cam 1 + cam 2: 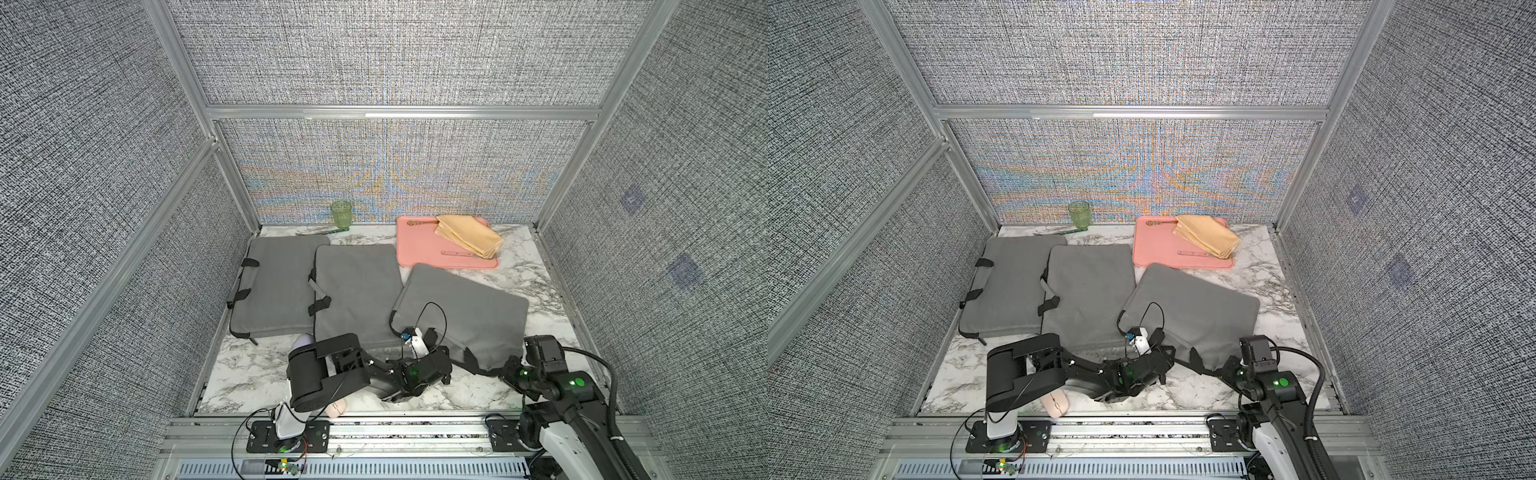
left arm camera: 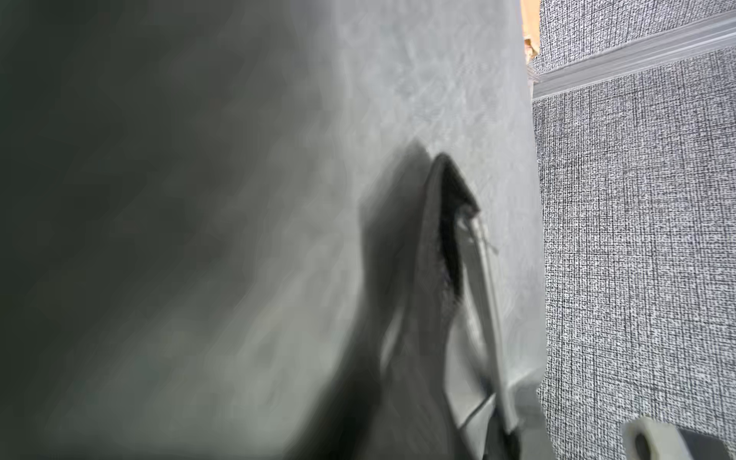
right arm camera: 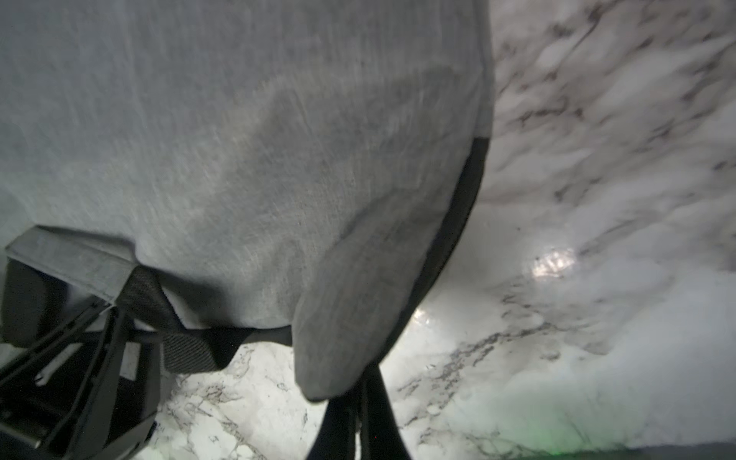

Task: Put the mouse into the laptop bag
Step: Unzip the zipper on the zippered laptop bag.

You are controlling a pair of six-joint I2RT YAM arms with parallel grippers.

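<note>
three grey laptop bags (image 1: pixel 357 291); right gripper (image 1: pixel 506 368) pinches the rightmost bag (image 1: pixel 469 311) by its near corner, left gripper (image 1: pixel 433 335) at its strap, spread unclear; one pink tray (image 1: pixel 419 249), one yellow cloth (image 1: pixel 467 239), one green glass (image 1: pixel 341 215), one pink mouse (image 1: pixel 1054 405) on the marble table (image 1: pixel 532 270), near edge

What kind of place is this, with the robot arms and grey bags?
Most likely a robot practice booth, not a home. Grey fabric walls in metal frames box in a marble-look table, and the left arm and right arm are bolted to a rail at its front.
</note>
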